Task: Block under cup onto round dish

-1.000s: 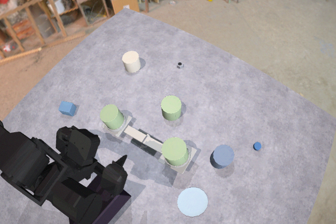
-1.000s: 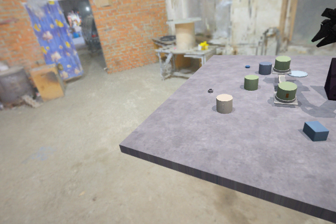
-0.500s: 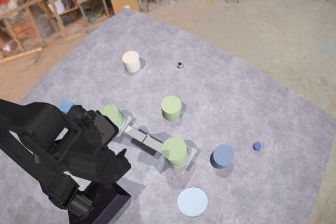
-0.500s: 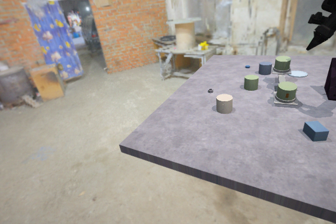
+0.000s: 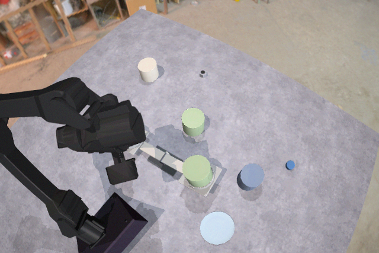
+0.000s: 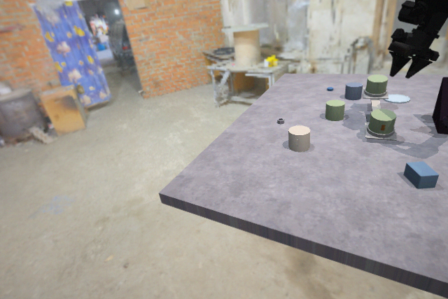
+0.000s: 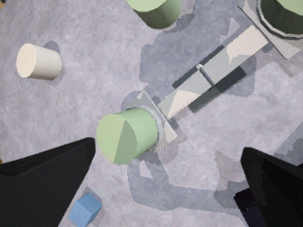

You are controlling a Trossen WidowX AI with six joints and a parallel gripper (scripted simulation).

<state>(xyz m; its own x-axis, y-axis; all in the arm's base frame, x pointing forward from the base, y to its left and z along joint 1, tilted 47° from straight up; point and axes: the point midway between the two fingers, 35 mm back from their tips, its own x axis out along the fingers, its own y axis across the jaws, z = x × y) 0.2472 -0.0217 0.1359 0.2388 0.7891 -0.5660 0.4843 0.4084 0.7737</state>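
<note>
The balance (image 5: 174, 162) (image 7: 237, 49) carries a green cup on each end. The cup at the dish end (image 5: 197, 169) (image 6: 376, 85) (image 7: 284, 14) stands on a raised pan. The other cup (image 6: 382, 120) (image 7: 128, 134) stands on the lower pan, near the table; the arm hides it in the top view. A small orange-brown patch shows on its side in the exterior view. No block shows under either cup. The pale blue round dish (image 5: 217, 228) (image 6: 397, 99) is bare. My gripper (image 6: 400, 76) (image 7: 168, 149) is open and empty, above the table; the lower cup shows between its fingers in the wrist view.
A loose green cylinder (image 5: 193, 121) (image 6: 334, 110) stands beside the balance. A blue-grey cylinder (image 5: 250, 176) and a blue disc (image 5: 290, 165) are beyond the raised end. A cream cylinder (image 5: 148, 69), a nut (image 5: 203, 73), a blue block (image 6: 421, 174) and a dark box (image 5: 122, 222) also stand around.
</note>
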